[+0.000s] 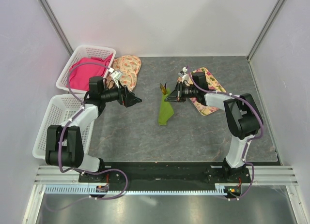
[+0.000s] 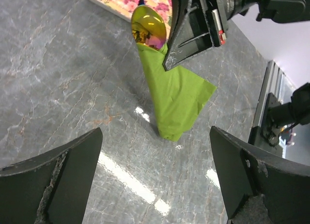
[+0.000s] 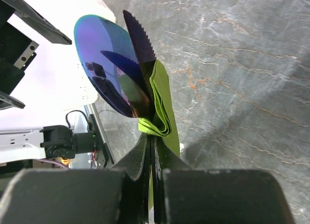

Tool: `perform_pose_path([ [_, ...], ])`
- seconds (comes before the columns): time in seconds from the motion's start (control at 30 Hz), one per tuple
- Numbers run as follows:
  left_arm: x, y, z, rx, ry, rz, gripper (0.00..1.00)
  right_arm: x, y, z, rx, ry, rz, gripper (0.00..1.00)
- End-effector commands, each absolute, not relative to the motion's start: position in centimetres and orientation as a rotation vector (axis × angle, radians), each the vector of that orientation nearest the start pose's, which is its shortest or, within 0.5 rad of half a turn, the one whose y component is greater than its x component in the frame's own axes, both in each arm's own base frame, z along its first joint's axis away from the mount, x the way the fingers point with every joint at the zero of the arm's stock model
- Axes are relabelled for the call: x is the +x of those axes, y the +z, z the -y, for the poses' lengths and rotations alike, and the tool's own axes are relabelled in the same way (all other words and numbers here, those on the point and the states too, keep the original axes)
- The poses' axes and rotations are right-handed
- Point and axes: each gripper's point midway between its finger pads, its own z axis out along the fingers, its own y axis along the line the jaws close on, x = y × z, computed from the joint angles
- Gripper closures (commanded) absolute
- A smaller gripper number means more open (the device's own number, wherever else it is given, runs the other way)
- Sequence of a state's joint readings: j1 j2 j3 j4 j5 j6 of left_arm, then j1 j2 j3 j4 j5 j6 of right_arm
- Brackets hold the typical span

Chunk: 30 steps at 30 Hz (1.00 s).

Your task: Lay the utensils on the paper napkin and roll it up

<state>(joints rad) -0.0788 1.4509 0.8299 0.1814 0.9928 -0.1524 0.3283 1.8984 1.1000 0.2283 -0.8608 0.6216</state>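
Note:
The lime-green paper napkin (image 1: 164, 113) is folded around the utensils and hangs down from my right gripper (image 1: 170, 96), its lower end at or near the table. My right gripper (image 3: 153, 145) is shut on the napkin (image 3: 163, 102) with the utensils inside. A spoon bowl (image 3: 107, 68) and a dark serrated knife tip (image 3: 139, 39) stick out above the fold. In the left wrist view the napkin (image 2: 177, 100) and the shiny yellow-gold spoon bowl (image 2: 147, 33) sit under the right gripper (image 2: 190, 40). My left gripper (image 1: 131, 99) is open and empty, to the left of the napkin, its fingers (image 2: 63, 173) wide apart.
A white basket (image 1: 72, 64) with a pink cloth (image 1: 89, 71) stands at the back left, a second white basket (image 1: 51, 129) in front of it. One floral mat (image 1: 128, 69) lies beside the basket, another (image 1: 208, 88) under my right arm.

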Motion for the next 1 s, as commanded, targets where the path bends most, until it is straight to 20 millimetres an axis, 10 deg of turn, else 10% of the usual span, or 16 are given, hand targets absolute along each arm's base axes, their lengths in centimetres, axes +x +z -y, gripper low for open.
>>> perform_pose_path([
  [0.0, 34.0, 19.7, 17.5, 0.722, -1.078, -1.721, 0.00, 37.1, 17.1, -29.6, -0.379, 1.522, -2.070, 1.00],
  [0.67, 29.6, 27.7, 17.2, 0.879, -1.285, -1.450, 0.03, 29.1, 32.7, -33.5, -0.788, 1.664, -1.684, 1.00],
  [0.97, 26.1, 28.9, 20.9, 0.951, -1.396, -1.378, 0.07, 25.0, 34.7, -35.3, -0.930, 1.698, -1.596, 1.00],
])
